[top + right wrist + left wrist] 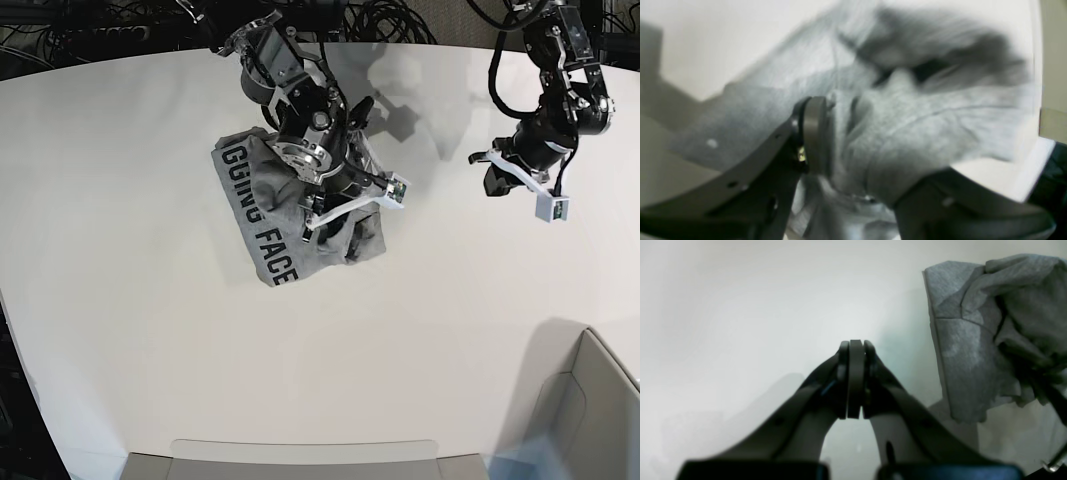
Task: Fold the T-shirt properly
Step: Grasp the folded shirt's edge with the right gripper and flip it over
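Grey, crumpled T-shirt [262,222], lettering up, bunches near the table's [120,330] far edge, the right gripper [335,200] part open at it; left gripper [855,380] closed empty.

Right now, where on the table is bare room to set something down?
Bare: the wide table area left of and below the T-shirt, and between it and the left gripper. Crowded: where the right gripper is at the shirt.
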